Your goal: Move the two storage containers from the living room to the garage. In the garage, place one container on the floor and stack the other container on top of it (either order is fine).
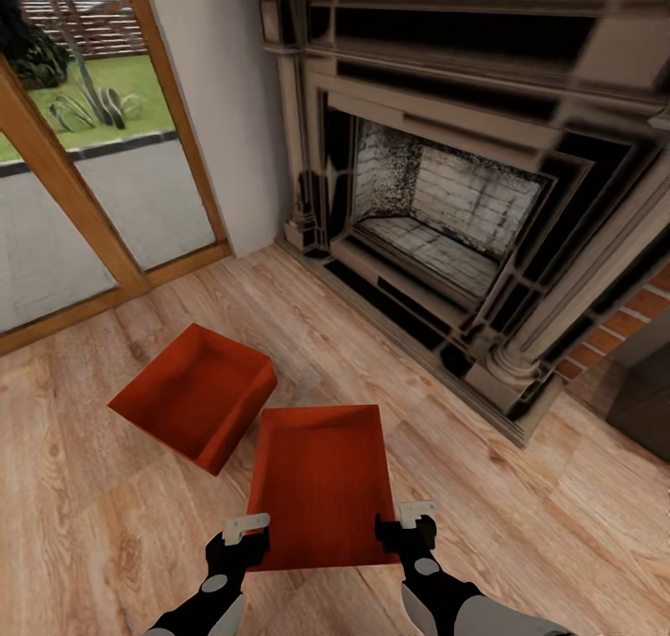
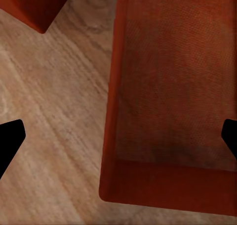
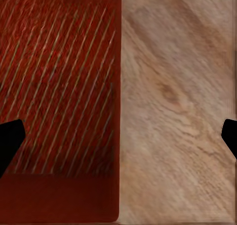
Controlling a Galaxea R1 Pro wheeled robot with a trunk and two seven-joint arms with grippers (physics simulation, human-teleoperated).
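L gripper (image 1: pixel 244 535) sat at the near-left corner of the nearer storage container (image 1: pixel 321 487), fingers spread wide. In the L wrist view the two dark fingertips (image 2: pixel 10 141) stood far apart, one over bare wood, the other over the bin's inside, with the bin's left wall between them. Whether any pad touched that wall, can't tell. R gripper (image 1: pixel 409 522) mirrored it at the near-right corner, also spread; in the R wrist view its fingertips (image 3: pixel 10 138) straddled the right wall, one over the red interior, one over planks. Nothing pinched on either side.

That bin lay flat on the light wood plank floor (image 1: pixel 521 524), open top up, right between the two grippers. Just beyond and to the left of the L gripper, the second storage container (image 1: pixel 195 394) sat turned at an angle, its near corner close to the first bin's far-left corner; touching or not, can't tell. Farther out, ahead and right of the R gripper, stood the dark ornate fireplace (image 1: pixel 447 208) w/ red brick (image 1: pixel 623 324) beside it. Far left, wood-framed glass doors (image 1: pixel 93 198) w/ grass outside.
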